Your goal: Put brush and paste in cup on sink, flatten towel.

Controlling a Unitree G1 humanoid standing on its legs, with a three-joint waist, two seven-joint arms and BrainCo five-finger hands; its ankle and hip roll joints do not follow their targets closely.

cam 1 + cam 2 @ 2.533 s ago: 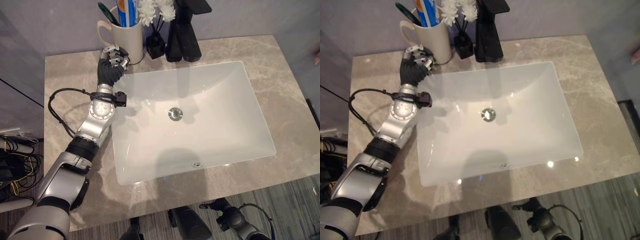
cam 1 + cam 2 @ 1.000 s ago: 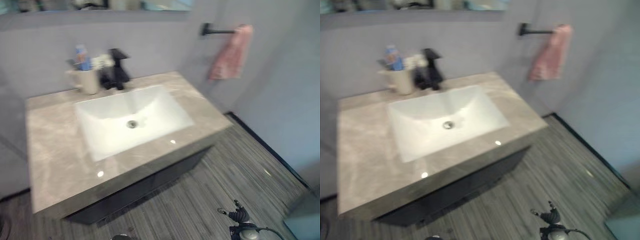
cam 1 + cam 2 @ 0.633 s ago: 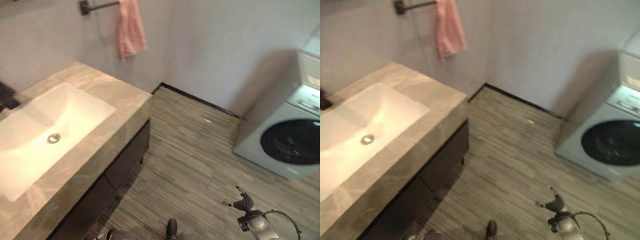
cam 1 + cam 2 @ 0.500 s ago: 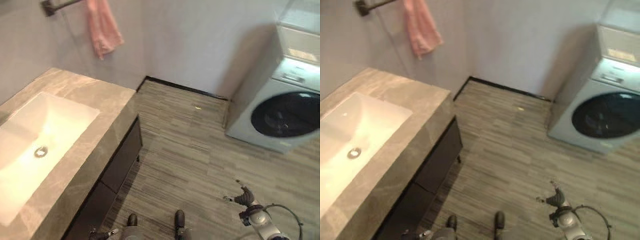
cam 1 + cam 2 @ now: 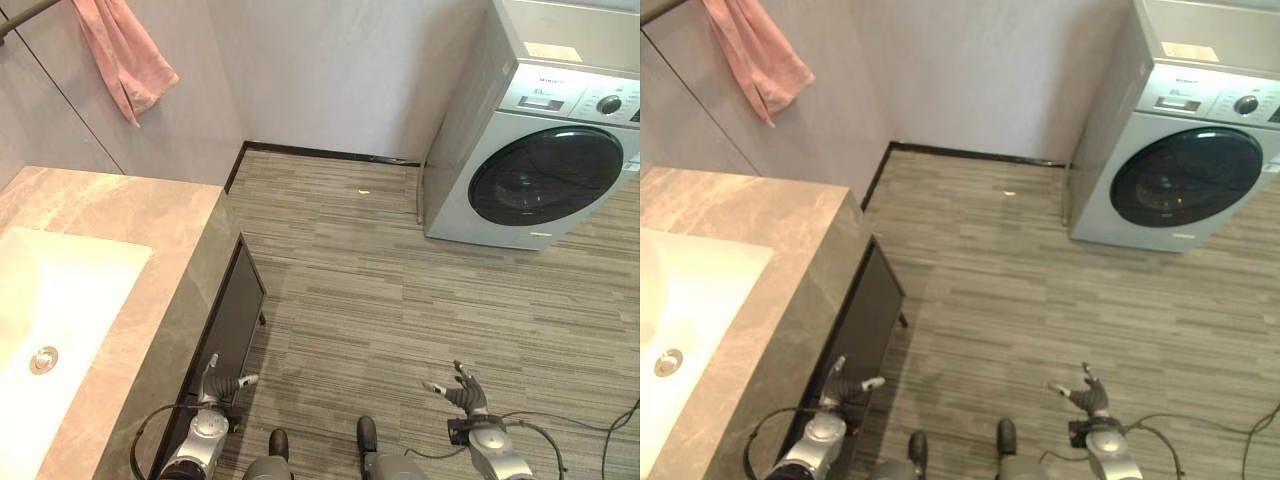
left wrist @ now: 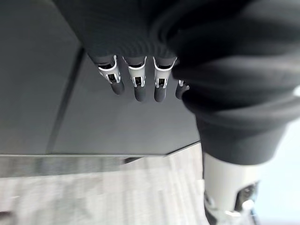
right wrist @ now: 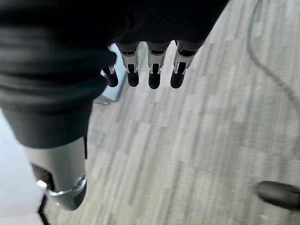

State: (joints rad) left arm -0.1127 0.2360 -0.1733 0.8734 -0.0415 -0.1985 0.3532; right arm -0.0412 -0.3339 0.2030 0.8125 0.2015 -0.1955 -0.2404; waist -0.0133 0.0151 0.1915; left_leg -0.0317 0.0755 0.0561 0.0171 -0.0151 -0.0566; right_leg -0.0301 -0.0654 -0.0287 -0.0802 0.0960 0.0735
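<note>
Hands hang low, empty: our left hand (image 5: 222, 383) beside the dark cabinet front (image 5: 232, 318), right hand (image 5: 462, 392) over the striped floor (image 5: 380, 280), fingers relaxed; the pink cloth towel (image 5: 122, 52) hangs bunched on the wall.

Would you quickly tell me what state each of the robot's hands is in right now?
Left hand: open, holding nothing, low beside the dark vanity cabinet.
Right hand: open, holding nothing, above the grey striped floor.

Grey-beige marble bench (image 5: 150, 215) at left of frame, holding a white rectangular sink basin (image 5: 60, 290); grey striped wood-look floor (image 5: 380, 290) bearing a silver front-loading washing machine (image 5: 540, 140), upper right.
</note>
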